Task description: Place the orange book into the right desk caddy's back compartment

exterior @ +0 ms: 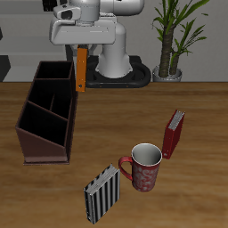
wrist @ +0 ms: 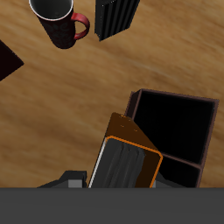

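The gripper [exterior: 81, 49], clamped on the orange book [exterior: 81, 71], holds it upright just beside the right desk caddy's [exterior: 46, 116] back compartment [exterior: 53, 73].

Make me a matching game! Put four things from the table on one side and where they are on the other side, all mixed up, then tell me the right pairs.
Things:
1. thin orange book
2. dark brown wooden desk caddy
3. red patterned mug
4. black-and-white striped book

Places:
A. nearest the table's front edge
B. held up in the claw
C. between the striped book and the small red book
D. on the table just below the claw

Pairs: 1-B, 2-D, 3-C, 4-A
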Controlling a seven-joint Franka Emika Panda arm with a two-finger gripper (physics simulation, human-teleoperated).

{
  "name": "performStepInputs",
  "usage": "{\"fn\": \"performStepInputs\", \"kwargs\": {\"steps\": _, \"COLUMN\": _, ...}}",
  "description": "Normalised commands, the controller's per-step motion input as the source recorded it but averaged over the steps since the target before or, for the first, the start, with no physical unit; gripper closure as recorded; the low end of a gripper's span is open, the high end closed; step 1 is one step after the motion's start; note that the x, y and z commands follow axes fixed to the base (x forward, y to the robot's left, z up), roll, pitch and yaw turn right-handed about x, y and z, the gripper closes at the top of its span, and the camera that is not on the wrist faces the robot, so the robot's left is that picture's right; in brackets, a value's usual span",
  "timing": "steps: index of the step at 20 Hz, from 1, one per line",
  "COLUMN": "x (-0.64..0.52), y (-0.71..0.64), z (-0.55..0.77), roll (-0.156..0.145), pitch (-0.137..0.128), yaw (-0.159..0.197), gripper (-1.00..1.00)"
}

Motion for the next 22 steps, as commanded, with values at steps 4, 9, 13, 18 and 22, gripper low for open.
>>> {"fn": "performStepInputs", "kwargs": {"steps": 4, "x": -0.18, "y": -0.57, "z": 0.08, "roll": -0.092, "pitch": -0.017, "yaw": 0.022, "gripper": 1.0}}
{"fn": "performStepInputs", "kwargs": {"steps": 9, "x": -0.17, "y": -0.56, "z": 0.04, "roll": -0.108, "pitch": -0.015, "yaw": -0.017, "gripper": 1.0}}
{"fn": "performStepInputs", "kwargs": {"steps": 13, "x": -0.15, "y": -0.48, "z": -0.13, "roll": -0.117, "pitch": 0.026, "yaw": -0.043, "gripper": 1.0}}
{"fn": "performStepInputs", "kwargs": {"steps": 18, "x": -0.08, "y": -0.12, "z": -0.08, "roll": -0.069, "pitch": 0.015, "yaw": -0.055, "gripper": 1.0}}
{"fn": "performStepInputs", "kwargs": {"steps": 22, "x": -0.14, "y": 0.1, "z": -0.07, "roll": 0.003, "pitch": -0.004, "yaw": -0.004, "gripper": 1.0}}
